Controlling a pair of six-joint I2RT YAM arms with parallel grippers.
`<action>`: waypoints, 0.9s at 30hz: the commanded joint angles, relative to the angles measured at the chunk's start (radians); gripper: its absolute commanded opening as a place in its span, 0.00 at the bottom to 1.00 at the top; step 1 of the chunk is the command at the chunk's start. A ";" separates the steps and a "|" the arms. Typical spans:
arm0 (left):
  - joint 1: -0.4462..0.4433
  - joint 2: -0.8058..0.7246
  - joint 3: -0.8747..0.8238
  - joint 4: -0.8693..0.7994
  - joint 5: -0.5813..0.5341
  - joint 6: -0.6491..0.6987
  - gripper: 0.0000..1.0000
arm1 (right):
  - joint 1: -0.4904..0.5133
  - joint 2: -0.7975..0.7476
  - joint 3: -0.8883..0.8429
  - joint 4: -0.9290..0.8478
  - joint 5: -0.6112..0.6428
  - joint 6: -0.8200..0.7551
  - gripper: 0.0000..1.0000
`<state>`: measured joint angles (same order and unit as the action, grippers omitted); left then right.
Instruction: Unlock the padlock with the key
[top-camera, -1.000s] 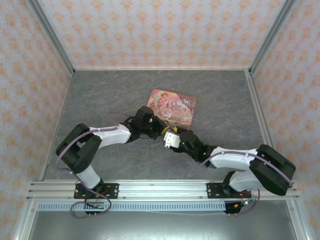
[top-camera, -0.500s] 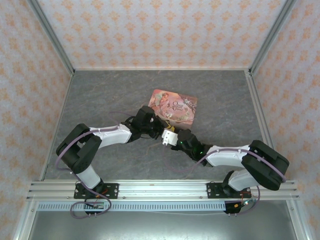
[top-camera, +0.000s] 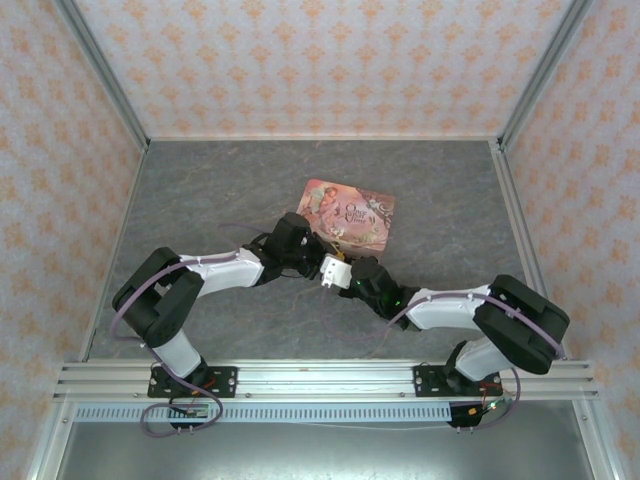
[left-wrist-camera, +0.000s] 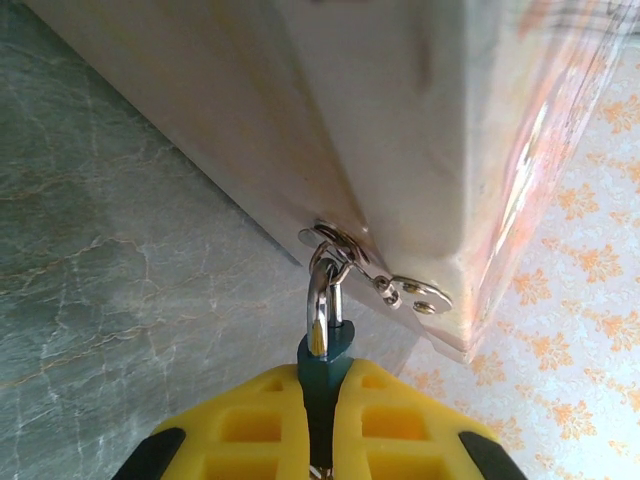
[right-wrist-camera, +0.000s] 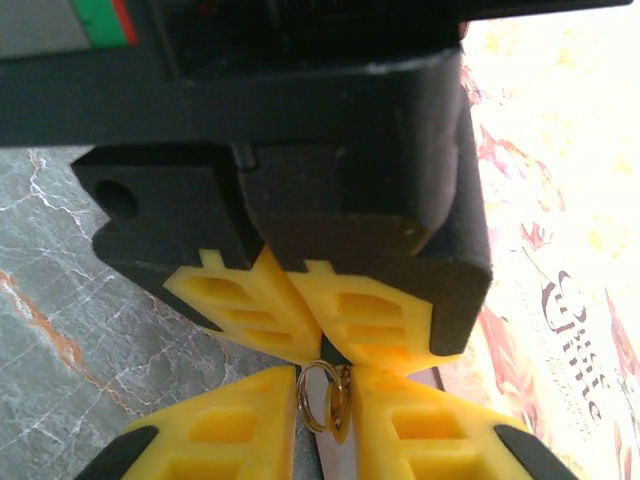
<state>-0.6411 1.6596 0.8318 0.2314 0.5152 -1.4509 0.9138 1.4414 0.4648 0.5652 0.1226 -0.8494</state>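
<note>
Left jaws are clenched on the body of the blue padlock (left-wrist-camera: 322, 372) at the bottom centre of the left wrist view, with yellow pads (left-wrist-camera: 250, 430) on either side. Its steel shackle (left-wrist-camera: 320, 300) runs up through the hasp (left-wrist-camera: 345, 250) of the pink tin (left-wrist-camera: 420, 110). Just right of them, mid-frame in the top view, the right jaws are closing on a key ring (right-wrist-camera: 318, 398); the key's blade is hidden. The padlock looks light, hard and slick, so it is best held by the flat faces of its body, and the thin key by its head.
</note>
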 joint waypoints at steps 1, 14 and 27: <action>-0.009 0.001 0.036 0.034 0.020 -0.008 0.00 | 0.006 0.023 0.026 0.044 0.039 0.013 0.19; -0.009 0.007 0.044 0.034 0.022 -0.014 0.00 | 0.006 0.025 0.000 0.119 0.096 0.081 0.00; -0.009 0.004 0.046 0.043 0.017 -0.026 0.00 | 0.006 0.090 -0.039 0.298 0.105 0.472 0.00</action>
<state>-0.6403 1.6695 0.8448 0.2340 0.4923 -1.4693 0.9203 1.5002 0.4335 0.7322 0.1894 -0.5362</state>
